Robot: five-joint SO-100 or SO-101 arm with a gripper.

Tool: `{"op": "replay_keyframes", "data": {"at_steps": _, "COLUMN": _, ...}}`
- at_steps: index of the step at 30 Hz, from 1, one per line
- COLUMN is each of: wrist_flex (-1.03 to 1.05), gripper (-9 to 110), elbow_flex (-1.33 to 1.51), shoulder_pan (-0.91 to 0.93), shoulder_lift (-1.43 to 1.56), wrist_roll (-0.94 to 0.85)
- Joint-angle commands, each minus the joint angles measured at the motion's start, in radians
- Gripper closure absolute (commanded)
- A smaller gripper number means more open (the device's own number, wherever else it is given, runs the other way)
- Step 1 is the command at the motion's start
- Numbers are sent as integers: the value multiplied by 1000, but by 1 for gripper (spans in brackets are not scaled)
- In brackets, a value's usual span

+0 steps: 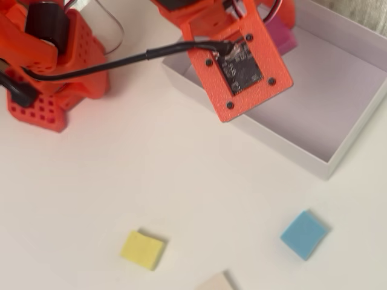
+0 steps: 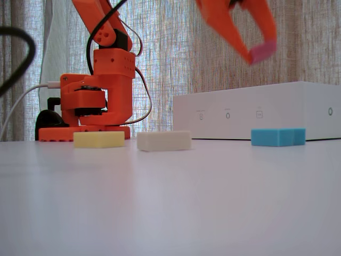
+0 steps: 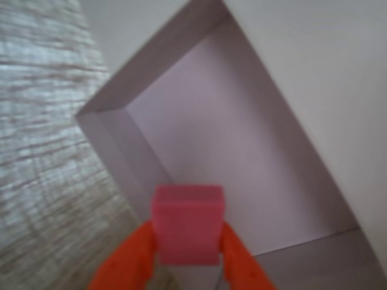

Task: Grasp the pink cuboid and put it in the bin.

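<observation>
My orange gripper (image 3: 187, 241) is shut on the pink cuboid (image 3: 187, 225) and holds it in the air above the bin (image 3: 199, 133). In the fixed view the pink cuboid (image 2: 263, 52) sits between the fingertips of the gripper (image 2: 259, 53), well above the top of the white bin (image 2: 256, 116). In the overhead view the cuboid (image 1: 280, 36) shows partly behind the arm's camera plate, over the bin's floor near the far wall of the bin (image 1: 357, 48).
A yellow block (image 1: 143, 249), a blue block (image 1: 304, 234) and a cream block (image 1: 215, 283) lie on the white table in front of the bin. The arm's orange base (image 1: 48, 60) stands at the upper left. A black cable (image 1: 121, 60) runs to the wrist.
</observation>
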Motion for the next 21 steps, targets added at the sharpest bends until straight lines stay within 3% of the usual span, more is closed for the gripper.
{"op": "replay_keyframes", "data": {"at_steps": 1, "wrist_flex": -84, "gripper": 110, "elbow_flex": 103, "shoulder_pan": 2, "shoulder_lift": 52, "wrist_roll": 0}}
{"op": "replay_keyframes", "data": {"at_steps": 4, "wrist_flex": -167, "gripper": 109, "elbow_flex": 227, "shoulder_pan": 11, "shoulder_lift": 89, "wrist_roll": 0}}
{"op": "replay_keyframes", "data": {"at_steps": 7, "wrist_flex": -218, "gripper": 100, "elbow_flex": 279, "shoulder_pan": 18, "shoulder_lift": 135, "wrist_roll": 6}}
{"op": "replay_keyframes", "data": {"at_steps": 13, "wrist_flex": -276, "gripper": 66, "elbow_flex": 252, "shoulder_pan": 51, "shoulder_lift": 155, "wrist_roll": -2}}
{"op": "replay_keyframes", "data": {"at_steps": 21, "wrist_flex": -394, "gripper": 65, "elbow_flex": 58, "shoulder_pan": 144, "shoulder_lift": 170, "wrist_roll": -38}}
